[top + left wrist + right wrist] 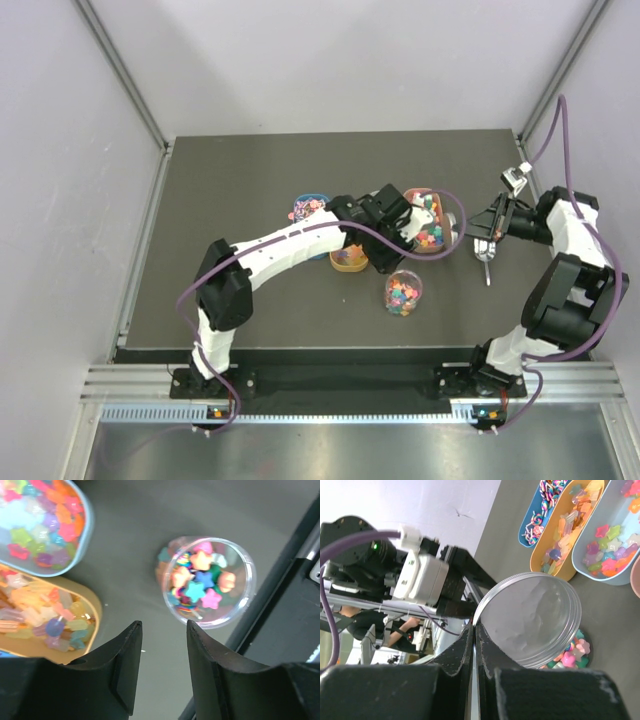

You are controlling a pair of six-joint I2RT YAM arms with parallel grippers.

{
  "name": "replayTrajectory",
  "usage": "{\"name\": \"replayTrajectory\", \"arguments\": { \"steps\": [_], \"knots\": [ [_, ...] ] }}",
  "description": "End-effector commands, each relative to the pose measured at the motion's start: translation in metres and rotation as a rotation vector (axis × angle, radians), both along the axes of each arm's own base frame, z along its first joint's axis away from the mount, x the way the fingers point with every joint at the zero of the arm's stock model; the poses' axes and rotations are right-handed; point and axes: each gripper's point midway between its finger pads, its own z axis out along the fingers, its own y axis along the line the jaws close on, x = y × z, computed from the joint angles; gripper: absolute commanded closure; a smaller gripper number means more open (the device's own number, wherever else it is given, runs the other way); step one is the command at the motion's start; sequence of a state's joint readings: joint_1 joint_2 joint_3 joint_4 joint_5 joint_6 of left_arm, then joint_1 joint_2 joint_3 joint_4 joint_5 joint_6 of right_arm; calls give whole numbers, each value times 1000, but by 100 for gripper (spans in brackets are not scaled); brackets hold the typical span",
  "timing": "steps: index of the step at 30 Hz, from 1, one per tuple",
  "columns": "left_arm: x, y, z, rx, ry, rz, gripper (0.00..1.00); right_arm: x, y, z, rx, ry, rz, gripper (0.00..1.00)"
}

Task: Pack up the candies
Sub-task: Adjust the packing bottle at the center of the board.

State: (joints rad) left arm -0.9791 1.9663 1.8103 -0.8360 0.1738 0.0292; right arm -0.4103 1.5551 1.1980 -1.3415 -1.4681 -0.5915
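Note:
Star-shaped and striped candies (pixel 200 587) fill a clear round jar (pixel 403 292) standing open on the dark table. More candies (pixel 40 530) lie in oval trays. My left gripper (pixel 164 625) hangs open well above the table, short of the jar, with nothing between its fingers; in the top view the left gripper (pixel 404 243) is over the trays. My right gripper (pixel 472 626) is shut on the rim of the silver-edged jar lid (pixel 535 617), held in the air to the right of the jar (pixel 570 652).
A light blue tray (pixel 82 540) and an orange tray (pixel 95 612) sit left of the jar. The top view shows a blue tray (pixel 300 200), a pink tray (pixel 440 245) and, below the right gripper (pixel 470 222), a metal scoop.

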Motion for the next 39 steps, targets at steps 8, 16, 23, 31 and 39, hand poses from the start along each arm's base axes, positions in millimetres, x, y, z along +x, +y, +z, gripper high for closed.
{"name": "replayTrajectory", "arguments": {
  "steps": [8,16,23,31,39],
  "knots": [
    [-20,-6,-8,6,48,-51,53,8,-5,29,115,-108,-41,100],
    [-13,-13,-31,42,54,-44,54,6,-7,30,115,-108,-55,100],
    [-15,-16,-34,38,71,-54,87,6,-9,27,116,-101,-63,100],
    [2,0,-23,59,-14,-2,100,7,-11,25,119,-97,-69,100],
    [42,9,-25,117,-155,67,100,9,-13,24,118,-95,-71,100]
  ]
}}
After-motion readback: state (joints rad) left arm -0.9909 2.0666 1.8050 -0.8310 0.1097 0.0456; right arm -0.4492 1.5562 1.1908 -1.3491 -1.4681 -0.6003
